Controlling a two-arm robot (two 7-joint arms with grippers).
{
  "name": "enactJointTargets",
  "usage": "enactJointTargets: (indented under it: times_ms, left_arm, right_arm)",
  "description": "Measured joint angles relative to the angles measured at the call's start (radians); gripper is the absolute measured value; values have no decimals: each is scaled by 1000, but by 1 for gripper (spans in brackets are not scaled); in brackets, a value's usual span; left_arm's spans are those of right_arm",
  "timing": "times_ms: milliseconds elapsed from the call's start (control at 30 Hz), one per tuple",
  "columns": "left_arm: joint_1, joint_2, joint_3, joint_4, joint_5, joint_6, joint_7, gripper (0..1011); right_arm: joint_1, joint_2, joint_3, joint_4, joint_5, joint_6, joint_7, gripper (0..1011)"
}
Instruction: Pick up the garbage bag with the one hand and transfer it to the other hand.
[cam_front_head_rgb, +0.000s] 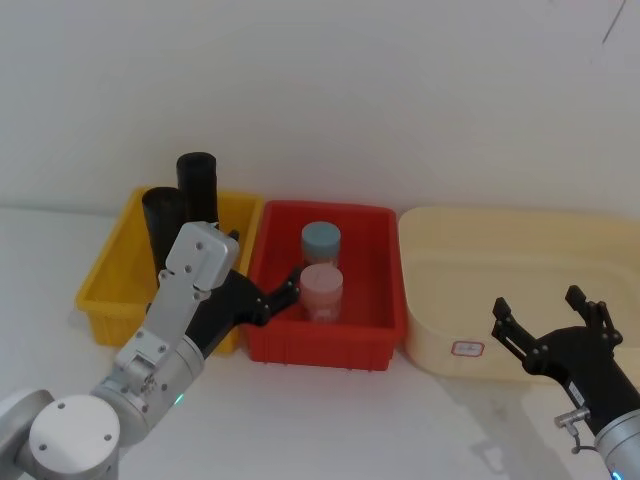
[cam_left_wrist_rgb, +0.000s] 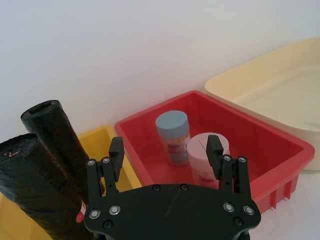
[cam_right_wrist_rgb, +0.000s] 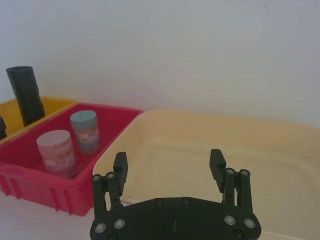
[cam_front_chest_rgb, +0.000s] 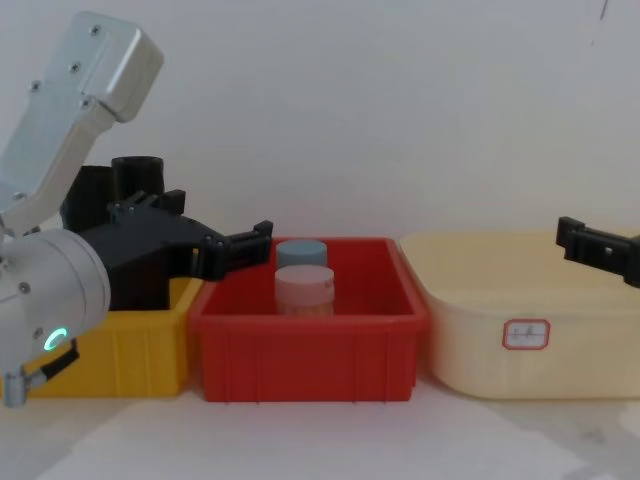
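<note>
Left gripper (cam_left_wrist_rgb: 165, 150) hung empty, spread wide near the garbage bag (cam_left_wrist_rgb: 30, 190). Right gripper (cam_right_wrist_rgb: 168, 160) was spread too, so grab and handoff weren't done yet.

Bright, even, soft light, with only faint shadows on the table (cam_front_head_rgb: 330, 420) beneath the red bin (cam_front_head_rgb: 320, 345).

The counter (cam_front_head_rgb: 350, 420) is viewed from above by the head camera, which is tilted forward and down. The chest camera is set low and faces the scene level. Each wrist camera is mounted close behind its own pincer, the left pincer (cam_left_wrist_rgb: 166, 146) and the right pincer (cam_right_wrist_rgb: 168, 159). The red bin (cam_front_head_rgb: 320, 345) is shared by all four views.
</note>
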Motion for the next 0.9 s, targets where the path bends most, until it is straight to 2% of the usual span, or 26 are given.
enactJointTargets:
  times_ms: [900]
  left_arm:
    - [0,0,0,0,0,0,0,1001]
  right_arm:
    - [0,0,0,0,0,0,0,1001]
